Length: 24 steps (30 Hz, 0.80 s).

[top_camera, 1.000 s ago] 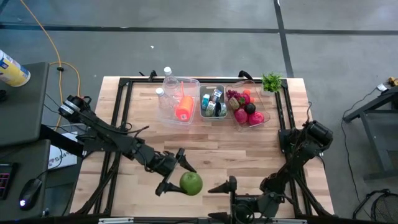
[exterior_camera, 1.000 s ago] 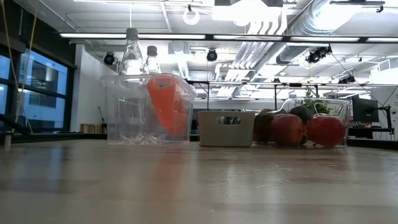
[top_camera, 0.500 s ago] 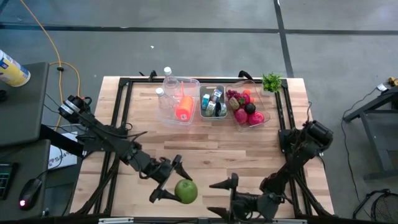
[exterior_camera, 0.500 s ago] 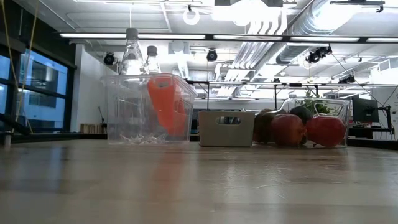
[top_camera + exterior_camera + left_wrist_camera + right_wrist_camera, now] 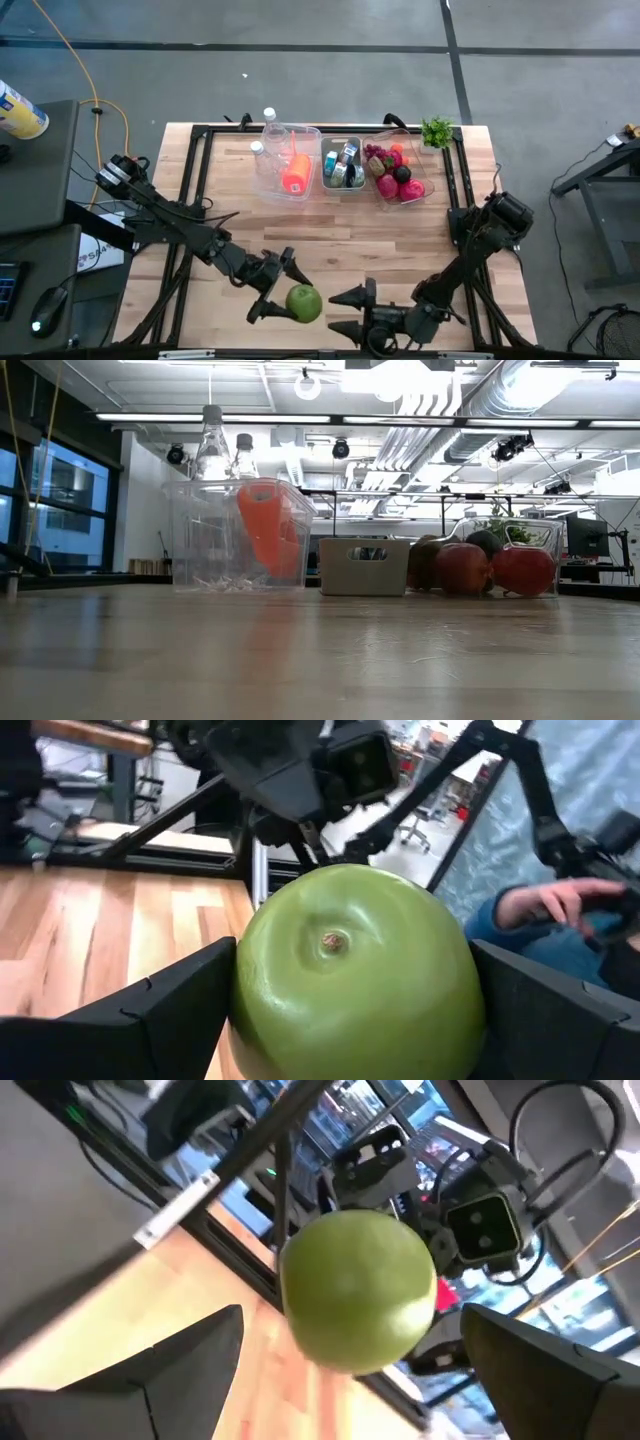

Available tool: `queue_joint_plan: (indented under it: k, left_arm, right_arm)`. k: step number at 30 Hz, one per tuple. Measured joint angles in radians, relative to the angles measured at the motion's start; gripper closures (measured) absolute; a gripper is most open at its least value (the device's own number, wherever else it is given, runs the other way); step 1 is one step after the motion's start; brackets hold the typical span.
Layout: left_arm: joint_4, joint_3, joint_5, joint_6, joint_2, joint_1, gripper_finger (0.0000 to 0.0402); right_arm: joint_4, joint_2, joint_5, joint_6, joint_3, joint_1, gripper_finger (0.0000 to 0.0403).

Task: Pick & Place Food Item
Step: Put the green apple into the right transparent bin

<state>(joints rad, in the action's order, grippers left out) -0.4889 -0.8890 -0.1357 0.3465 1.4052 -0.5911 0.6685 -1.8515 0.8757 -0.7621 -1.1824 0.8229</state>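
My left gripper [image 5: 283, 292] is shut on a green apple [image 5: 303, 303] over the table's near edge, near the middle. In the left wrist view the apple [image 5: 355, 980] fills the gap between the fingers, its stem end [image 5: 330, 940] facing the wrist. My right gripper [image 5: 336, 312] stands open just to the apple's right and points at it. In the right wrist view the apple [image 5: 358, 1290] sits ahead of the spread fingers, apart from them. The low view shows neither gripper nor the apple. My left gripper pinches the apple by two opposite sides [image 5: 250, 990] between its two fingers [image 5: 170, 1010]. The fingers lie level and come from the table's left. The apple is held above the wooden tabletop, stem end toward the wrist.
Three containers line the far side: a clear bin with bottles and an orange item [image 5: 285, 165], a grey basket [image 5: 342, 165], and a clear bin of fruit [image 5: 398, 175]. A green sprig [image 5: 437, 131] lies at the far right. A person's hand [image 5: 560, 905] shows beyond the table.
My right gripper has rolled about the line it points along, so its two fingers now look closer together from above. My left gripper keeps its hold on the apple, about where it was.
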Motion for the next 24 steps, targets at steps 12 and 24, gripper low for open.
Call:
queue_joint_plan:
  k: [12,24]
  left_arm:
    - [-0.005,0.000,-0.003,0.028,0.017,0.058,0.0037]
    - [0.063,0.000,-0.004,0.028,0.019,0.091,0.0037]
  right_arm:
    - [-0.020,0.000,-0.024,-0.181,0.000,-0.110,0.0042]
    - [-0.107,0.000,-0.152,-0.260,0.001,-0.191,0.0042]
